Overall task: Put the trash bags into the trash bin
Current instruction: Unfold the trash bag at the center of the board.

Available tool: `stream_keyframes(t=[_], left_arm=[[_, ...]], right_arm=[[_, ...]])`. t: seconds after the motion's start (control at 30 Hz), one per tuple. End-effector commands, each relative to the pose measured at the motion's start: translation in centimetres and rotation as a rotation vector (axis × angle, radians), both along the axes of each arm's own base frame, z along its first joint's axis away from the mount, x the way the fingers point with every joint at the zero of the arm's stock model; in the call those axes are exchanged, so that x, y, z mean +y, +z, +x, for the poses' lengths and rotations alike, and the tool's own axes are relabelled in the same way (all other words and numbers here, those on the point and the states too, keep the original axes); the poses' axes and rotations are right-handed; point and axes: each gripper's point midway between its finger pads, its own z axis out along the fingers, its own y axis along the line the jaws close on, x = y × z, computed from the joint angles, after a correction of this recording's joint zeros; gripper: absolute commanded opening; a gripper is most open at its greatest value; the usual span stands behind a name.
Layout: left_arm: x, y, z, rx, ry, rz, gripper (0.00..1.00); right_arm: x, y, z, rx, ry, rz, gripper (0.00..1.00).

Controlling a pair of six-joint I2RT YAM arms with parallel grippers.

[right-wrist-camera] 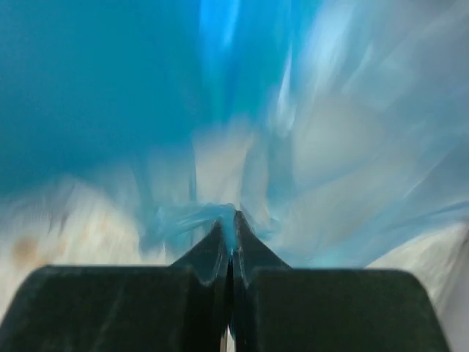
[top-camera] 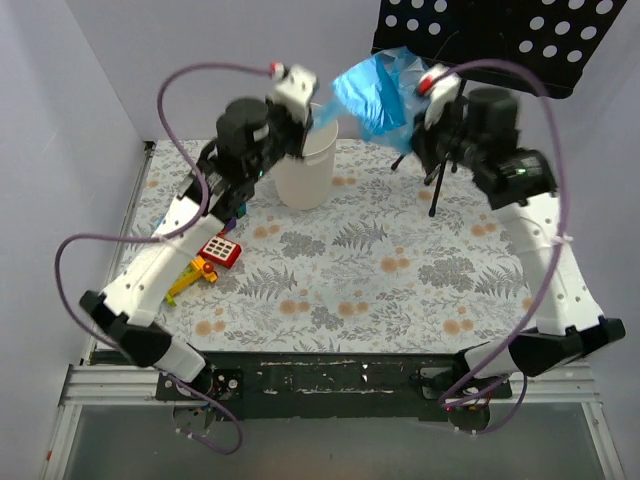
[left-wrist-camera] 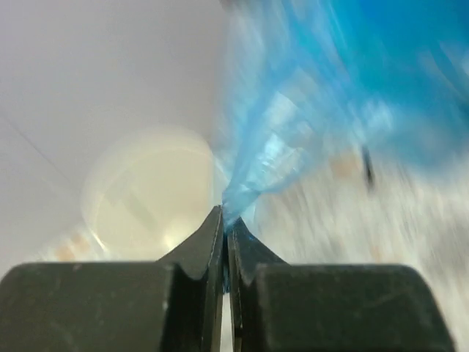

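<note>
Left gripper (left-wrist-camera: 226, 218) is pressed together on a twisted corner of the trash bags (top-camera: 372, 92). The right gripper (right-wrist-camera: 231, 218) is pinching another bunched bit of the same blue film, jaws tight with no gap showing. So the bag hangs in the air between the two arms, at the far side of the table. It's crumpled, glossy and see-through.

Its left end sits right over the far-right rim of the trash bin (top-camera: 305, 172), and the rest spreads off to the right of it. The bin stands upright on the floral tablecloth (top-camera: 380, 270), mouth open, directly below the left gripper.

Both wrist views are smeared, so any print on the film is too blurry to read.

Behind the bag is a black perforated music stand (top-camera: 500, 40), with its thin legs planted on the cloth just right of the bin. A little pile of toy blocks (top-camera: 215, 255) lies near the left edge, close to the bin, tucked beside the left arm.
</note>
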Motion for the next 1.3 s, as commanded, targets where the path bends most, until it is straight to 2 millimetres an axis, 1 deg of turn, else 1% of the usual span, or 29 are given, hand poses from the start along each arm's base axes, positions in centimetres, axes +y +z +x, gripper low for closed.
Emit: stream_keyframes(t=[0.0,0.03,0.07,0.1,0.17,0.23,0.33,0.43,0.5,0.57,0.6,0.67,0.7,0.73,0.77,0.8,0.83,0.9,0.93,0.97,1.0,1.03,1.07,1.1,1.13,1.17,1.2,1.23,1.27], left_arm=[[0.5,-14.6,-14.2,0.381,-0.408,0.165,0.00],[0.9,-16.4,-16.0,0.441,-0.442,0.171,0.00],[1.3,-17.0,-17.4,0.485,-0.462,0.160,0.00],[1.5,-17.6,-18.2,0.532,-0.464,0.148,0.00],[2.0,-18.0,-18.5,0.559,-0.441,0.127,0.00],[2.4,-18.1,-18.1,0.539,-0.411,0.121,0.00],[1.9,-19.1,-17.7,0.581,-0.403,0.113,0.00],[1.1,-19.9,-17.4,0.620,-0.405,0.089,0.00],[1.3,-20.4,-15.7,0.618,-0.327,0.084,0.00],[1.6,-19.0,-13.0,0.562,-0.250,0.079,0.00],[1.6,-17.9,-11.2,0.518,-0.218,0.084,0.00],[1.8,-13.5,-6.9,0.406,-0.145,0.056,0.00],[2.3,-10.2,-4.6,0.337,-0.109,0.017,0.00],[2.6,-4.6,-2.8,0.232,-0.088,-0.043,0.00],[2.5,-3.9,-0.4,0.222,-0.063,-0.047,0.00],[2.6,1.0,0.4,0.121,-0.054,-0.093,0.00],[3.3,7.9,-0.2,-0.039,-0.059,-0.164,0.00],[3.2,14.1,-0.9,-0.258,-0.093,-0.206,0.00],[3.1,15.9,-1.6,-0.351,-0.100,-0.206,0.00],[2.8,16.9,-2.1,-0.434,-0.089,-0.203,0.00],[2.3,17.1,-3.3,-0.508,-0.089,-0.182,0.00],[3.1,18.9,-6.5,-0.667,-0.083,-0.158,0.00],[2.4,18.1,-8.7,-0.750,-0.110,-0.124,0.00],[2.3,17.1,-10.8,-0.808,-0.134,-0.097,0.00],[0.9,13.7,-11.9,-0.808,-0.195,-0.036,0.00],[-0.3,9.7,-13.5,-0.776,-0.285,0.034,0.00],[-1.4,5.1,-15.8,-0.718,-0.414,0.113,0.00],[-2.9,-2.2,-18.1,-0.641,-0.579,0.274,0.00],[-3.1,-9.4,-22.3,-0.587,-0.807,0.429,0.00]], right_arm=[[-1.4,-22.4,-11.8,0.729,0.150,-0.226,0.01],[-1.7,-23.7,-14.3,0.773,0.177,-0.223,0.01],[-2.2,-24.6,-16.4,0.812,0.182,-0.199,0.01],[-2.4,-24.4,-17.4,0.789,0.185,-0.178,0.01],[-2.4,-22.4,-18.1,0.671,0.200,-0.127,0.01],[-2.5,-22.0,-18.7,0.650,0.211,-0.114,0.01],[-1.9,-21.8,-18.6,0.645,0.238,-0.095,0.01],[-1.2,-21.5,-17.4,0.635,0.245,-0.076,0.01],[-0.9,-21.1,-15.6,0.607,0.211,-0.070,0.01],[-0.5,-19.5,-12.8,0.553,0.182,-0.066,0.01],[-0.4,-18.2,-11.0,0.511,0.153,-0.065,0.01],[0.0,-13.4,-6.5,0.401,0.118,-0.029,0.01],[0.3,-10.8,-4.4,0.350,0.102,-0.007,0.01],[0.2,-7.1,-2.0,0.282,0.082,0.023,0.01],[0.2,-3.5,-0.4,0.216,0.073,0.049,0.01],[0.4,1.4,1.1,0.105,0.068,0.081,0.01],[0.4,6.4,1.5,-0.035,0.070,0.114,0.01],[0.1,13.5,0.2,-0.308,0.095,0.150,0.01],[-0.3,15.9,-0.8,-0.420,0.091,0.173,0.01],[-0.4,13.9,-0.3,-0.425,0.080,0.168,0.01],[-1.0,14.6,-2.3,-0.549,0.084,0.180,0.01],[-1.7,15.7,-4.4,-0.688,0.080,0.184,0.01],[-2.6,15.8,-7.2,-0.770,0.072,0.179,0.01],[-2.8,15.1,-8.3,-0.803,0.072,0.150,0.01],[-2.4,12.7,-8.3,-0.774,0.096,0.098,0.01],[-2.1,8.9,-8.4,-0.708,0.128,0.020,0.01],[-1.4,3.4,-8.6,-0.588,0.199,-0.074,0.01],[-0.6,-3.9,-10.0,-0.444,0.322,-0.187,0.01],[0.1,-13.3,-13.7,-0.249,0.541,-0.318,0.01]])
